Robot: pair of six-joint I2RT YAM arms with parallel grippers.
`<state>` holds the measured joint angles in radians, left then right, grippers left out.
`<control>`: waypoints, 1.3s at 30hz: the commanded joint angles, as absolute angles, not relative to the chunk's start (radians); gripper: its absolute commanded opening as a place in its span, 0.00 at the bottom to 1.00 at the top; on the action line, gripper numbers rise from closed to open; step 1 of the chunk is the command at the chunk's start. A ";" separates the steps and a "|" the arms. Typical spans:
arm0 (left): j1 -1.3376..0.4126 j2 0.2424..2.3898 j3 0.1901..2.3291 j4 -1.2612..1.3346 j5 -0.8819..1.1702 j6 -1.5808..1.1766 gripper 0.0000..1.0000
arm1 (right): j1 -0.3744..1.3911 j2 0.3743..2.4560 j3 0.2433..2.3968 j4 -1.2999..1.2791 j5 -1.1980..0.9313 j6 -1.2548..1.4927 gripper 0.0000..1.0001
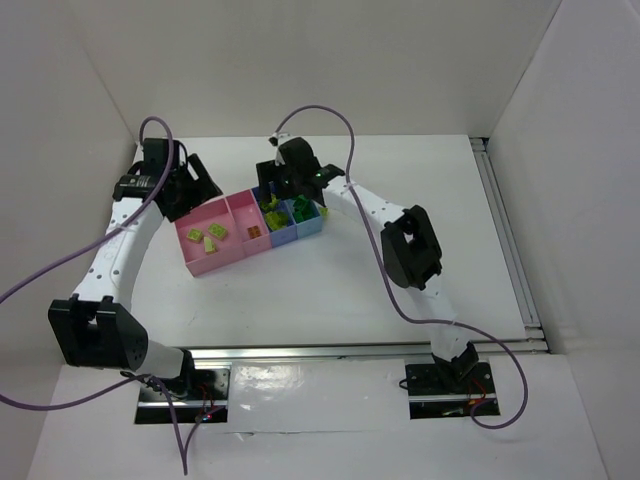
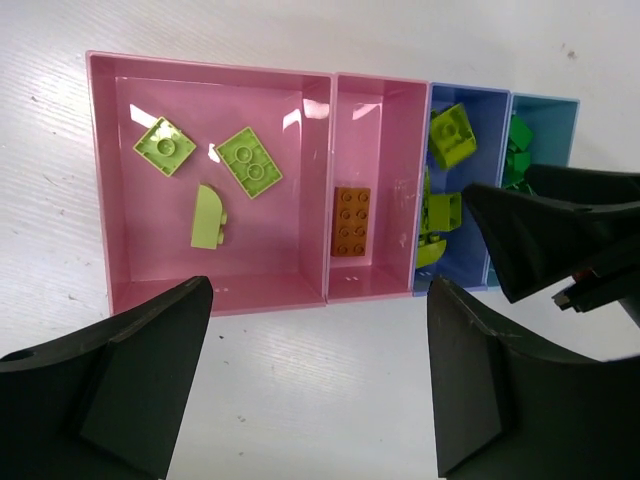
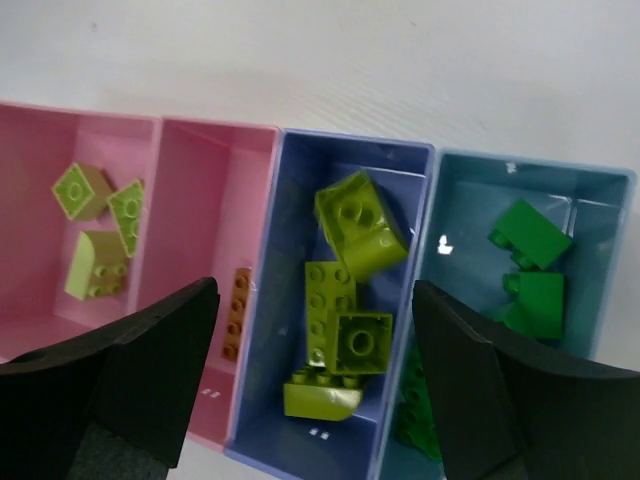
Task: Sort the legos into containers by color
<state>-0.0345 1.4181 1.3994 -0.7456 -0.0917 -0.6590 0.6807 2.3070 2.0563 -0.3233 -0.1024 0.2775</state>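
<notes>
Top view: left gripper (image 1: 195, 188) just beside the big pink bin (image 1: 228, 256), right gripper (image 1: 288, 182) over the row's blue end.

Left wrist: jaws wide, empty. Three pale green bricks (image 2: 250, 160) lie in the big pink bin, one brown brick (image 2: 352, 220) in the narrow pink bin (image 2: 380, 110).

Right wrist: jaws wide, empty, above the blue bin (image 3: 300, 200) holding yellow-green bricks (image 3: 355, 225). Dark green bricks (image 3: 530, 240) lie in the light blue bin (image 3: 470, 215).

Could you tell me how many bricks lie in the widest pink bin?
3, all pale green: a square brick, a longer, rectangular brick beside it, a curved brick nearer the camera. None looks hidden.
</notes>
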 commanded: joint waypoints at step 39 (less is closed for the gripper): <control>-0.011 1.385 1.364 -0.695 -0.048 -0.630 0.89 | 0.572 2.250 1.922 -0.429 0.165 0.328 0.62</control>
<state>-0.0162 1.4174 1.3590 -0.7238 -0.0536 -0.6540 0.5892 2.2482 1.8797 -0.3832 0.0616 0.3412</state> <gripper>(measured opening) 0.887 0.582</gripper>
